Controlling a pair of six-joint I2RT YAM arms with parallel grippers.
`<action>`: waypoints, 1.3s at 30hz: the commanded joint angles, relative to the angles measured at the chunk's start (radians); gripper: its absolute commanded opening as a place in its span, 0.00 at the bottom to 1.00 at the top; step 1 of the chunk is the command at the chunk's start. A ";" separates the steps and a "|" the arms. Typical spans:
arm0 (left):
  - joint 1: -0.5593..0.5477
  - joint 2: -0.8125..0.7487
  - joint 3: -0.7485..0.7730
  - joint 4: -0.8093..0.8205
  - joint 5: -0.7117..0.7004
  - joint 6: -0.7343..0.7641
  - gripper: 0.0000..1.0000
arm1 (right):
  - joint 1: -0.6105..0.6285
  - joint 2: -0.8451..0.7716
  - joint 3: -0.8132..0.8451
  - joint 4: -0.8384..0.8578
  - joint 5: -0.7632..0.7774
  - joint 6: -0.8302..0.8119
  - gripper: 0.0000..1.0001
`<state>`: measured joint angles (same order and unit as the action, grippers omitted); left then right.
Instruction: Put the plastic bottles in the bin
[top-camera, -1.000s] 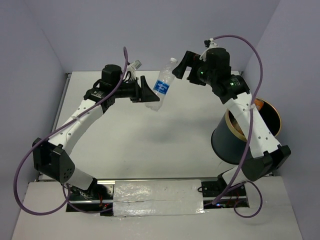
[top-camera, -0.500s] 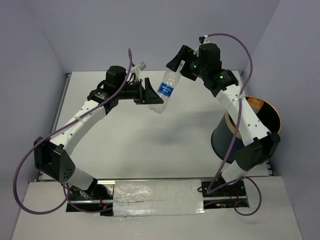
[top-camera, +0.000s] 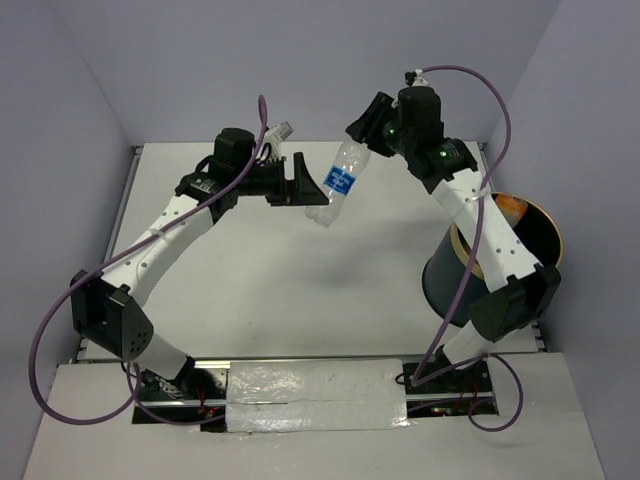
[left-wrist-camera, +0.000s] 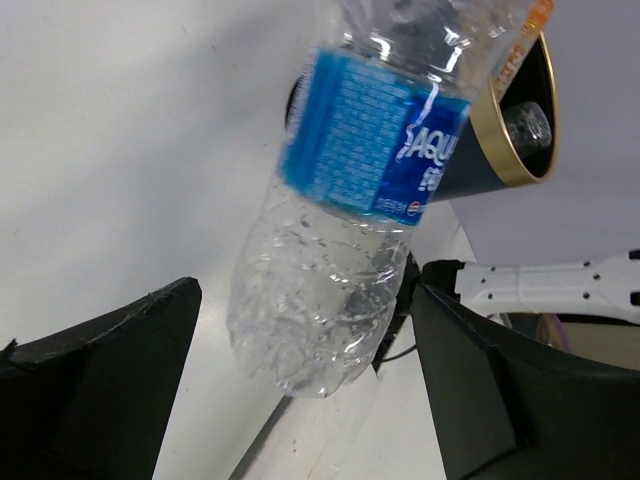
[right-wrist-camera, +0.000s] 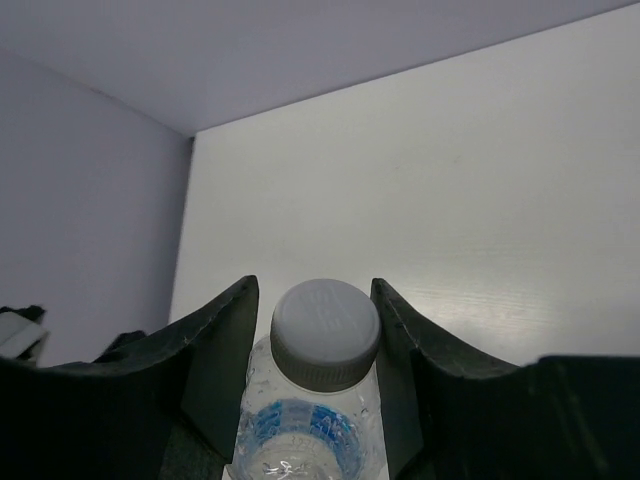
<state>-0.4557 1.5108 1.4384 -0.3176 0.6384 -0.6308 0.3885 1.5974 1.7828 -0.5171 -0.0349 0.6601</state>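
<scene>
A clear blue-labelled plastic bottle hangs tilted in the air above the back of the table. My right gripper is shut on its neck just under the white cap, a finger on each side. My left gripper is open around the bottle's base, with a gap on both sides between the fingers and the plastic. The bin, dark with a gold rim, stands at the right. An orange bottle and a clear bottle show inside it.
The right arm's white forearm crosses over the bin's mouth in the top view. Purple cables loop from both wrists. Lilac walls close in the table at the back and on both sides.
My left gripper has opened and let go of the bottle's base. My right gripper came in from the right and shut on the neck. The bottle has shifted slightly right.
</scene>
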 joint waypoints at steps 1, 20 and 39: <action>-0.001 0.011 0.088 -0.075 -0.065 0.077 0.99 | 0.004 -0.126 -0.005 -0.041 0.212 -0.068 0.00; 0.089 -0.106 0.208 -0.155 -0.195 0.109 0.99 | -0.008 -0.846 -0.501 0.608 1.325 -1.081 0.00; 0.091 -0.075 0.200 -0.130 -0.163 0.097 0.99 | -0.353 -0.775 -0.657 0.931 1.254 -1.137 0.00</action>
<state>-0.3672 1.4239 1.6375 -0.4999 0.4454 -0.5274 0.0719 0.7906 1.1034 0.3351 1.2457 -0.4900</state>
